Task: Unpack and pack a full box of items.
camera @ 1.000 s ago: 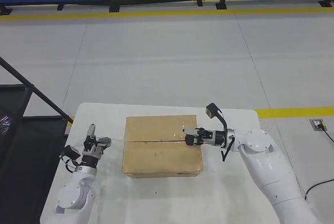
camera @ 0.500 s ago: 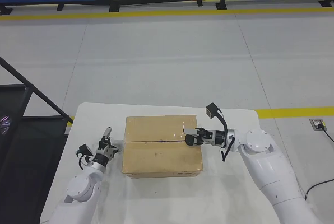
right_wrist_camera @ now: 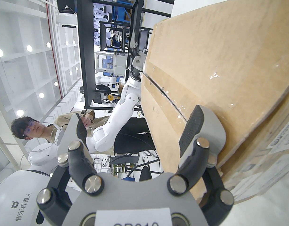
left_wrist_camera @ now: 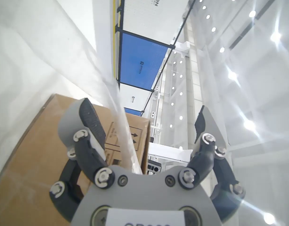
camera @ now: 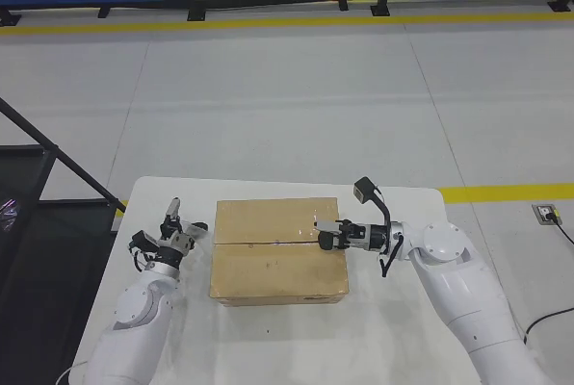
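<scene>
Both my grippers were wide open at the closed box (camera: 279,250), and neither held a thing!
The box sat mid-table (camera: 393,318), flaps shut, its seam (camera: 268,242) running side to side across the top. My right gripper (camera: 324,236) lay at the box's right edge right by that seam, one finger (right_wrist_camera: 193,128) low over the top flap and the other out in the air. My left gripper (camera: 183,231) hung just beside the box's left side, jaws spread, with a strip of clear tape clinging between them.
</scene>
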